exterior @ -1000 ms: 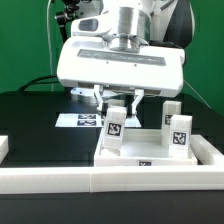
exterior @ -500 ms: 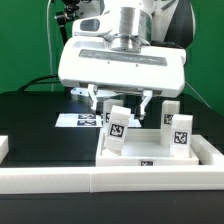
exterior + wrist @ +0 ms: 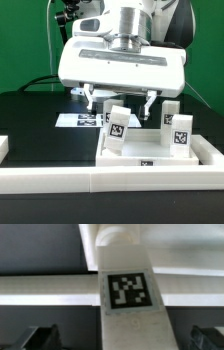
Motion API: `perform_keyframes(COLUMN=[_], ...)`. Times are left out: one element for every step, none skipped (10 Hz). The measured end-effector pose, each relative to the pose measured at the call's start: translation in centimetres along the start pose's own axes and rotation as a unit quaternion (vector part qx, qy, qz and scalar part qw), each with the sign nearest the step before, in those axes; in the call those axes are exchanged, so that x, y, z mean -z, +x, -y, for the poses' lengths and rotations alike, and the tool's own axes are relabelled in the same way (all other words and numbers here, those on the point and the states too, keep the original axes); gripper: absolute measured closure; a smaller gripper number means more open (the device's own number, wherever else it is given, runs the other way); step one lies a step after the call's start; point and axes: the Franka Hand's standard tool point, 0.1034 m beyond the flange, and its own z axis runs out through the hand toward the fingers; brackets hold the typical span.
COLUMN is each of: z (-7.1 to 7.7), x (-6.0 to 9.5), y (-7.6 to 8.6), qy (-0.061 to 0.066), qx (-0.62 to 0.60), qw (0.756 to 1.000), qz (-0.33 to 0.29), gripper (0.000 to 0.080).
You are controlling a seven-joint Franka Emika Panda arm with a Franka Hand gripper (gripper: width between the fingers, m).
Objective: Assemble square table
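The square table's white slab [image 3: 150, 157] lies against the front border wall. One white tagged leg [image 3: 117, 129] stands on its corner at the exterior view's left. My gripper [image 3: 122, 100] hangs just above that leg, jaws wide open, one finger on each side and not touching it. In the wrist view the same leg [image 3: 128, 291] runs down the middle with its tag facing up. My gripper [image 3: 125, 339] is open there too, and dark fingertips [image 3: 40, 336] show at both lower corners, apart from the leg. Two more legs [image 3: 180, 134] [image 3: 170, 113] stand on the slab at the exterior view's right.
The long white border wall [image 3: 110, 181] runs along the front and turns back at the exterior view's right [image 3: 212, 150]. The marker board [image 3: 80, 120] lies flat on the black table behind the leg. The arm's large white housing [image 3: 120, 62] hangs over the slab.
The jaws were shut on the leg one second ago. They have since opened wide and let it go. The leg stays standing on the slab.
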Motion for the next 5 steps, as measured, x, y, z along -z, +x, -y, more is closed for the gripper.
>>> perform_keyframes(z=[0.00,-0.07,-0.28,-0.37,-0.28], x=[0.00,0.03,0.28,0.60,0.76], y=[0.00,0.05,0.33,0.66,0.74], qy=[0.000,0.000,0.001,0.003,0.006], qx=[0.000,0.001,-0.001,-0.004,-0.005], qw=[1.000,1.000,1.000,1.000,1.000], qz=[0.000,0.001,0.004,0.006,0.012], gripper=[0.0150,0.0150,0.0150,0.0150,0.0150])
